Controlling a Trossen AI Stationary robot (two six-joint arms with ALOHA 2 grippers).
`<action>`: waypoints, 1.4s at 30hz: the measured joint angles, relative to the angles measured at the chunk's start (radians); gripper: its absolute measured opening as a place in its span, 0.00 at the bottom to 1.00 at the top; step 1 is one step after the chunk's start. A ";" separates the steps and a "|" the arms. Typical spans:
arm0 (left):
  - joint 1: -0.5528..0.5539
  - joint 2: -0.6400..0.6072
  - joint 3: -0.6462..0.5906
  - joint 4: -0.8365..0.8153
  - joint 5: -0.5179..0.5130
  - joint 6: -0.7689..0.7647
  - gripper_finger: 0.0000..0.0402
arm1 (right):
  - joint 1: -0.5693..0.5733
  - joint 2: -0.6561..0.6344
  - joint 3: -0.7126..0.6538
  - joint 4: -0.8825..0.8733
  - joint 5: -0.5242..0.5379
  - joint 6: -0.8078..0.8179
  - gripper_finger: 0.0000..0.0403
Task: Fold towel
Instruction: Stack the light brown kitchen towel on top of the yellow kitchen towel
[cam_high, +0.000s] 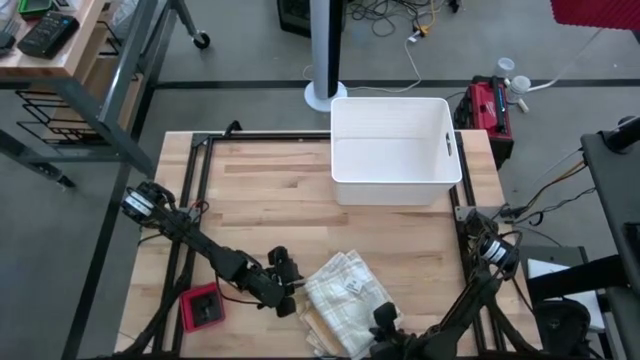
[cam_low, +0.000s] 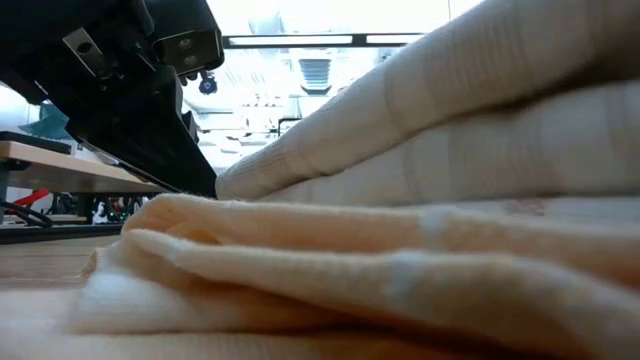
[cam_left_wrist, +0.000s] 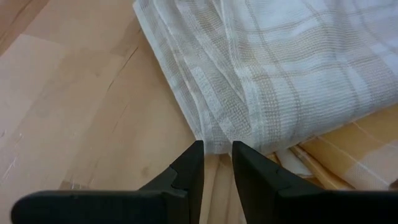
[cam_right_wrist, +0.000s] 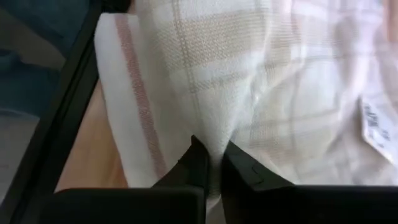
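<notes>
While my left gripper (cam_left_wrist: 216, 149) is at a corner of the towel and my right gripper (cam_right_wrist: 211, 152) seems pinched on an edge of it at the table's (cam_high: 270, 190) near side, I should keep the left still and soon let go with the right.

Looks like a robotics lab or workshop.
Bare concrete floor (cam_high: 250, 40), loose cables (cam_high: 385, 15), a red toolbox (cam_high: 487, 105), and a butcher-block table (cam_high: 270, 200) on black framing.

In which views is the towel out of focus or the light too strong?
Low view: the towel fills the lower and right part of the frame, soft and blurred, with bright glare from the ceiling lights behind. Right wrist view: the cloth looks hazy. Left wrist view: the weave is sharp. High view: even light.
</notes>
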 joint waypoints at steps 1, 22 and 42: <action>0.000 0.000 0.000 0.000 0.000 0.000 0.19 | 0.000 0.000 0.014 -0.021 0.004 0.007 0.04; 0.000 0.000 0.000 0.000 0.000 0.004 0.19 | 0.028 0.009 0.293 -0.353 0.023 0.094 0.01; 0.000 0.000 0.000 0.014 -0.001 0.004 0.19 | 0.028 0.066 0.263 -0.238 -0.117 0.196 0.27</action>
